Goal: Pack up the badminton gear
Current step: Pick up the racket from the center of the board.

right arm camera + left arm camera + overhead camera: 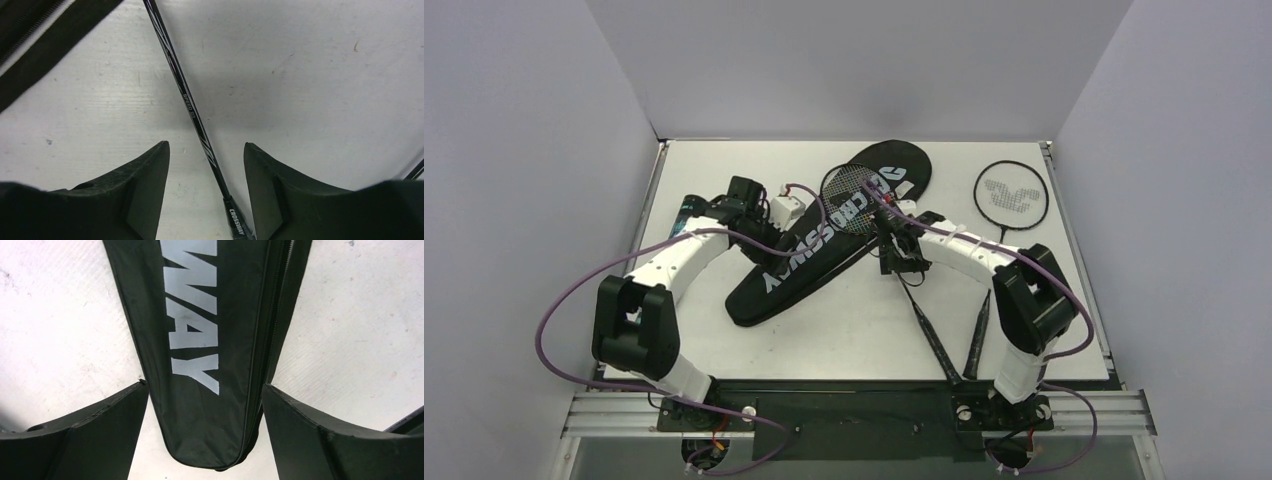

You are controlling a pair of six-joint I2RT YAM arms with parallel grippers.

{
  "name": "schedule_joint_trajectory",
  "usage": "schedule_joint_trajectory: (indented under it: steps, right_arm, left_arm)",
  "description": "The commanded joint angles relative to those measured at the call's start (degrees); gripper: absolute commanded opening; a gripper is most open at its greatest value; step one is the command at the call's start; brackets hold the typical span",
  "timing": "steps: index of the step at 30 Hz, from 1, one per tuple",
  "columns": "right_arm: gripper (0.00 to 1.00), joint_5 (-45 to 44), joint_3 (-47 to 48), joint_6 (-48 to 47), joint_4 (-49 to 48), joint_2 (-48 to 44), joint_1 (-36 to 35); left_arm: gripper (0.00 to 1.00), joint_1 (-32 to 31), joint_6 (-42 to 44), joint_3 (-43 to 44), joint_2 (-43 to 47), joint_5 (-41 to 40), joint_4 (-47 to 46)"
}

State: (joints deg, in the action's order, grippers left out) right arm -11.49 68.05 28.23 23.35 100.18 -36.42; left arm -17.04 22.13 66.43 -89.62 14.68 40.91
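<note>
The black "CROSSWAY" racket bag (824,240) lies diagonally across the table. One racket's head (854,200) rests on the bag's wide end, and its thin shaft (192,112) runs toward the near edge. My right gripper (206,145) is open astride that shaft just above the handle collar, its fingers not touching it; in the top view it (902,266) is beside the bag. My left gripper (204,386) is open wide, a finger on each side of the bag's narrow end (210,440). The second racket (1009,195) lies at the back right.
Both racket handles (959,350) lie close together near the right arm's base. A dark tube end with teal print (682,216) shows beside the left arm. The bag's zipper edge (270,340) faces right. White walls enclose the table on three sides.
</note>
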Motion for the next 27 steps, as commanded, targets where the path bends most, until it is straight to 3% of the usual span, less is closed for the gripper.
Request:
schedule_joint_trajectory:
  steps: [1, 4, 6, 11, 16, 21, 27]
  right_arm:
    - [0.49, 2.42, -0.02, -2.43, -0.99, 2.14, 0.3]
    - [0.45, 2.86, -0.85, -1.88, -1.89, 3.77, 0.27]
    - [0.41, 3.4, -1.54, -1.41, -2.62, 4.62, 0.3]
    - [0.23, 3.37, -2.8, -0.55, -3.5, 5.41, 0.49]
    - [0.16, 3.95, -3.63, -0.33, -3.84, 5.26, 1.0]
    - [0.0, 4.78, -5.5, 0.23, -4.44, 3.22, 1.71]
    - [0.0, 2.76, -9.79, 2.66, -5.4, -9.39, 2.13]
  left_arm:
    - [0.95, 1.99, -1.72, -0.8, 0.93, -2.42, -1.3]
    - [0.95, 3.09, -1.0, 1.59, -4.38, -0.63, 2.35]
    - [1.0, 2.77, -1.16, 0.9, -3.73, -0.76, 0.84]
    - [1.0, -0.23, -1.52, 0.9, -3.04, -2.47, -1.91]
    - [1.0, -2.74, -0.68, 1.78, -6.13, -1.99, -2.54]
    - [0.92, -5.32, 0.52, 2.89, -9.14, -1.72, -4.31]
    - [0.89, -7.45, 2.13, 3.31, -10.65, -3.5, -8.52]
